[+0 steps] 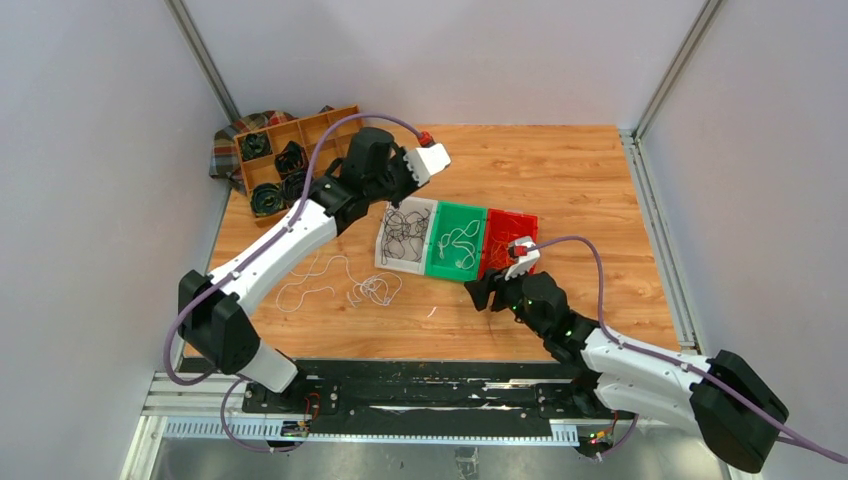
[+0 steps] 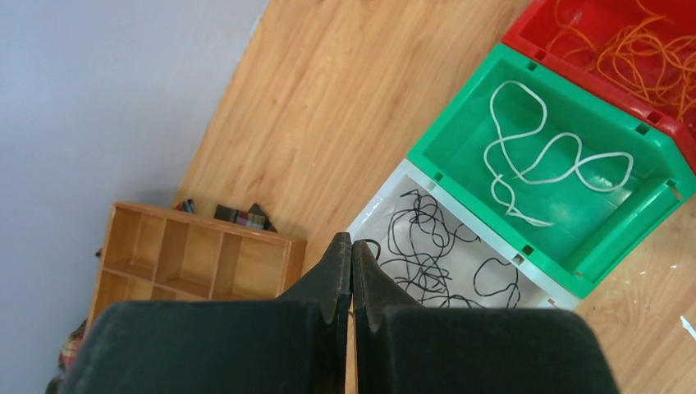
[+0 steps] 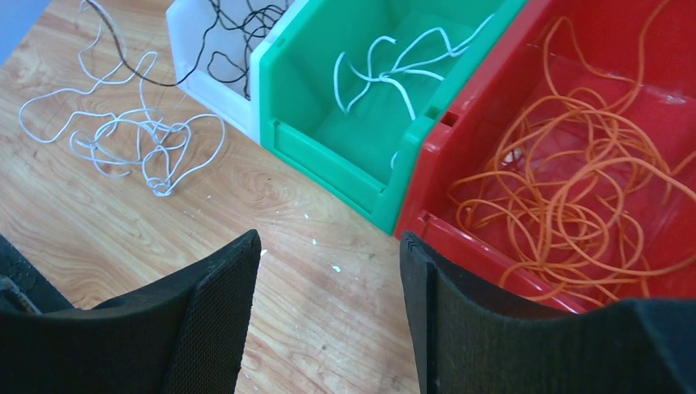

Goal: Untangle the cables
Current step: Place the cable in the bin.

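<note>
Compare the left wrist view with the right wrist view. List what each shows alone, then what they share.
Left wrist only: the wooden compartment tray beside the grey wall, and the left gripper, fingers shut.
Right wrist only: the loose white cables lying outside the bins, and the right gripper, fingers open.
Both: the white bin of black cables, the green bin holding a white cable, the red bin of orange cables, and the wooden table.
</note>
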Controlling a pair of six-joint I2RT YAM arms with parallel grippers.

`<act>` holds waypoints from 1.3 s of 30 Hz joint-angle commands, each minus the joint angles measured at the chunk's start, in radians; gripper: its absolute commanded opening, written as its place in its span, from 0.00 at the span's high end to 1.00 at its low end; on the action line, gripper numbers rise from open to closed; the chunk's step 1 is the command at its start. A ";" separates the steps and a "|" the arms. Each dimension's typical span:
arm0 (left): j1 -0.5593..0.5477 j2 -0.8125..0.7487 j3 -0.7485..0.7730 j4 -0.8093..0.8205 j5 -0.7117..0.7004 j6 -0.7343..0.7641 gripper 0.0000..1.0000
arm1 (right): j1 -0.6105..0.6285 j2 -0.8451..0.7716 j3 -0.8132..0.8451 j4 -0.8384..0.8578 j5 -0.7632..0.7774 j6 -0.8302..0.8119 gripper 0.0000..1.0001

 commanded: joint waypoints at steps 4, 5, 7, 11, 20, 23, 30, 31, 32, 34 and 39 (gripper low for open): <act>-0.012 0.090 0.013 0.030 0.033 0.047 1.00 | -0.064 -0.048 -0.068 0.078 0.018 0.075 0.37; -0.013 0.109 0.021 0.032 0.032 0.051 1.00 | -0.073 -0.050 -0.075 0.085 0.011 0.080 0.37; -0.013 0.150 0.050 0.035 0.034 0.056 1.00 | -0.085 -0.050 -0.082 0.097 -0.005 0.087 0.37; -0.015 0.235 0.139 0.042 0.027 0.085 1.00 | -0.094 -0.044 -0.090 0.115 -0.023 0.092 0.37; -0.015 0.337 0.174 -0.001 0.025 0.155 1.00 | -0.108 -0.052 -0.105 0.132 -0.031 0.104 0.38; -0.016 0.307 0.059 0.008 0.035 0.167 1.00 | -0.113 -0.054 -0.110 0.135 -0.033 0.106 0.38; -0.015 0.339 -0.021 0.006 0.006 0.176 1.00 | -0.115 -0.058 -0.113 0.136 -0.033 0.112 0.39; -0.014 0.348 -0.022 0.011 0.003 0.180 0.99 | -0.116 -0.057 -0.113 0.136 -0.032 0.113 0.39; -0.013 0.358 -0.022 0.016 0.000 0.187 1.00 | -0.115 -0.056 -0.114 0.137 -0.032 0.116 0.39; -0.013 0.392 -0.020 0.029 -0.015 0.210 1.00 | -0.115 -0.055 -0.119 0.146 -0.035 0.117 0.39; -0.002 0.470 0.031 0.022 -0.038 0.218 1.00 | -0.118 -0.063 -0.127 0.150 -0.029 0.125 0.39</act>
